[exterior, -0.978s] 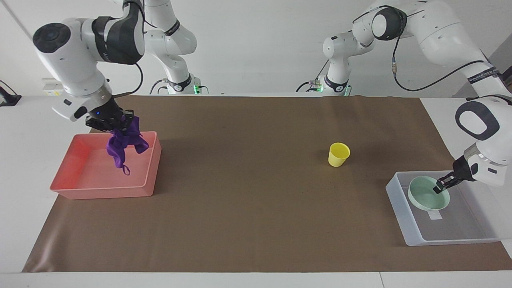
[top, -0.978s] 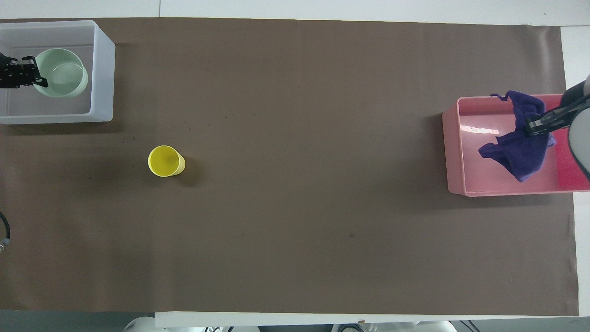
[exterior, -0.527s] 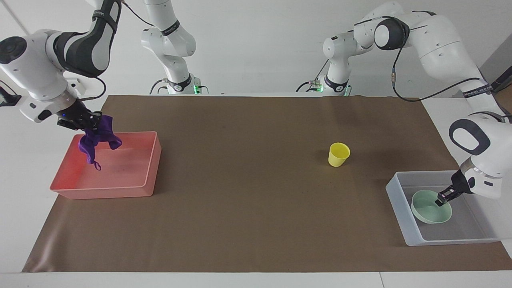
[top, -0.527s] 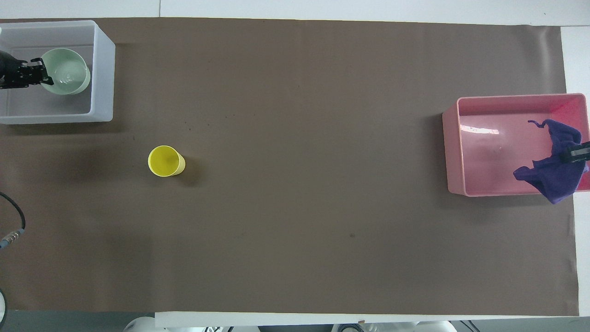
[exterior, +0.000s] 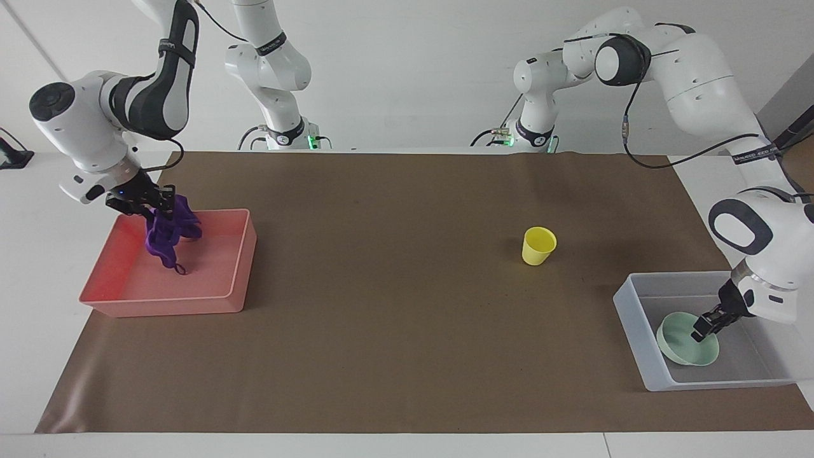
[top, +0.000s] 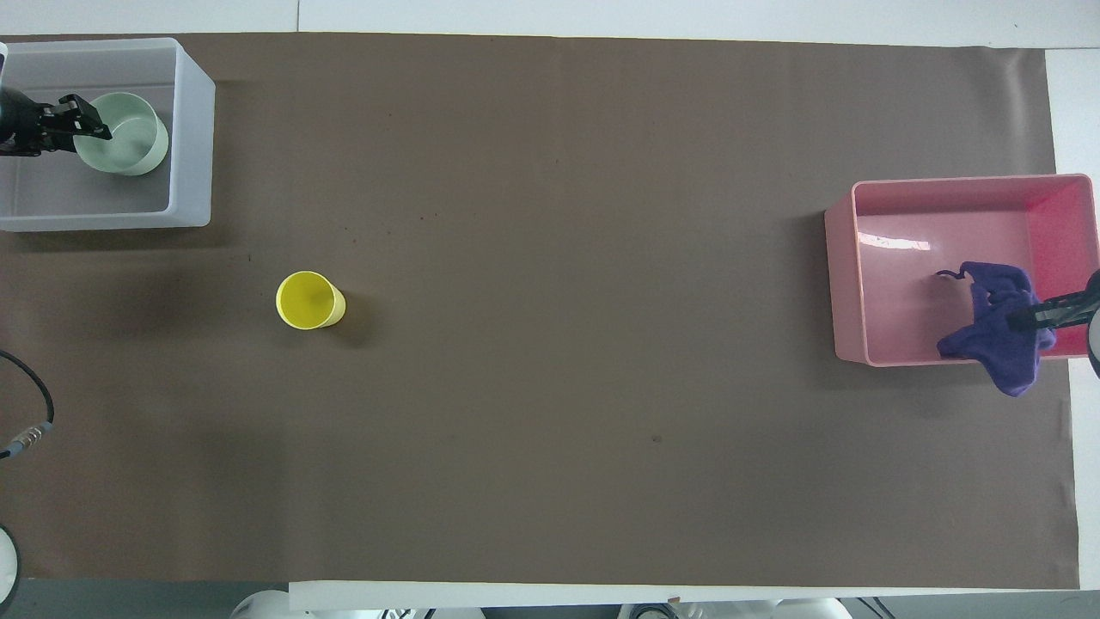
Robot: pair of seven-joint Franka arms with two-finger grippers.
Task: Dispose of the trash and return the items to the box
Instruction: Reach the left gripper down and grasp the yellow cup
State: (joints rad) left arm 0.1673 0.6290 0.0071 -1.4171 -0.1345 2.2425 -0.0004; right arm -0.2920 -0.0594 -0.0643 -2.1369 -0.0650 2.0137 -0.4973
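Observation:
My right gripper is opening to let go of the purple cloth wad over the pink tray. The cloth's thin loop hangs down inside the tray. In the overhead view the cloth and right gripper are over the tray's corner nearest the robots. My left gripper is opening at the rim of the mint-green bowl, low inside the grey-white bin. The overhead view shows the bowl, left gripper and bin. The yellow cup stands upright on the mat.
The yellow cup stands nearer to the robots than the bin, toward the left arm's end. A brown mat covers the table between tray and bin. A cable end shows at the overhead view's edge.
My right gripper swung the cloth toward the tray's outer end, then came back a little and lower. My left gripper lowered the bowl deeper into the bin.

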